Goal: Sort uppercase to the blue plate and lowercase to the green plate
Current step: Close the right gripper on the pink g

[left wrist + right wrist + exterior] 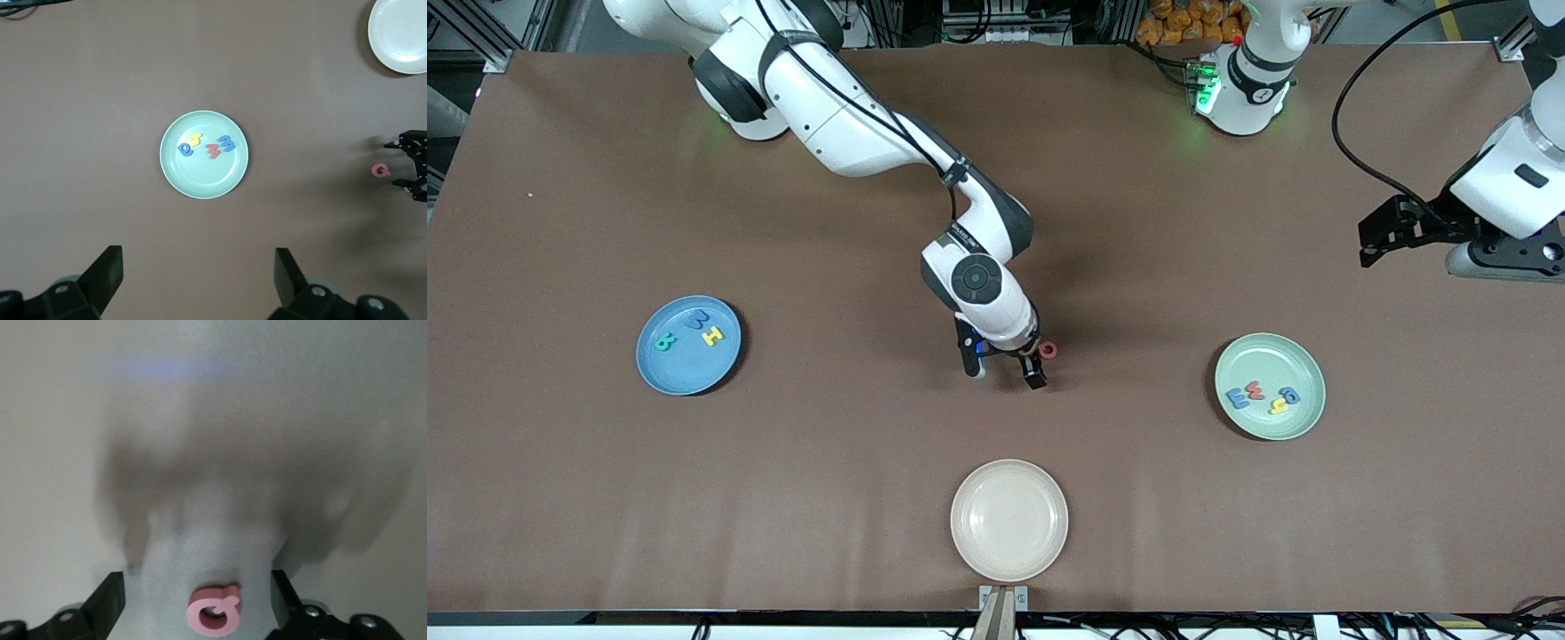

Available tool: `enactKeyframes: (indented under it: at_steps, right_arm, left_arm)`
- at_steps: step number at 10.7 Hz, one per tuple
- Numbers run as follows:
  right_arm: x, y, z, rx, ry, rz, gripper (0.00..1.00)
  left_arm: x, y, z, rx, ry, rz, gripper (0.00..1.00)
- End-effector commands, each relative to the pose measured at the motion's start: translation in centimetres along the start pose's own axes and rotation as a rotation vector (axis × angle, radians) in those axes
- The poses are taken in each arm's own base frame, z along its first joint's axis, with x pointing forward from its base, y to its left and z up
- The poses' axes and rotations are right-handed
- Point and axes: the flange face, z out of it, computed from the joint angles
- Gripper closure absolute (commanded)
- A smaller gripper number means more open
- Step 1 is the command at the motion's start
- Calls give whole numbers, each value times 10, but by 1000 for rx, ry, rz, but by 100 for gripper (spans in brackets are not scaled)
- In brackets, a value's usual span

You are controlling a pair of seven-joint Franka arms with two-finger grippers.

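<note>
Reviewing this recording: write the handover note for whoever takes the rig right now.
Right gripper: open, low over mid-table, fingers either side of the red Q, not gripping it.
Left gripper: open, waiting high over the left arm's end of the table.
Blue plate: holds the teal R, blue M and yellow H.
Green plate: holds all four lowercase letters.
Cream plate: holds nothing.
Done: seven letters sorted.
Left: grasp the Q, carry it to the blue plate.
</note>
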Motion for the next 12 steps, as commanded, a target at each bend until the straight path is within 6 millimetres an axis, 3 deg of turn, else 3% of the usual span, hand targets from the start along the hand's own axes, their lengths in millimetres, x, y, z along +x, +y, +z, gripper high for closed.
enactKeyframes:
  at_steps: [1,4,7,12]
  right_arm:
    - [-3,-1,3,-12,-57,14,8]
    - [-6,1,3,-23,-77,29,13]
    - [-11,5,5,-32,-91,32,33]
    - [-14,7,7,-38,-97,33,49]
  left_arm:
    - [-11,0,-9,-23,6,-38,0]
    - [-12,2,-11,-37,4,-103,0]
    - [-10,-3,-9,-37,1,-121,0]
    - [-7,-16,-3,-32,-11,-137,0]
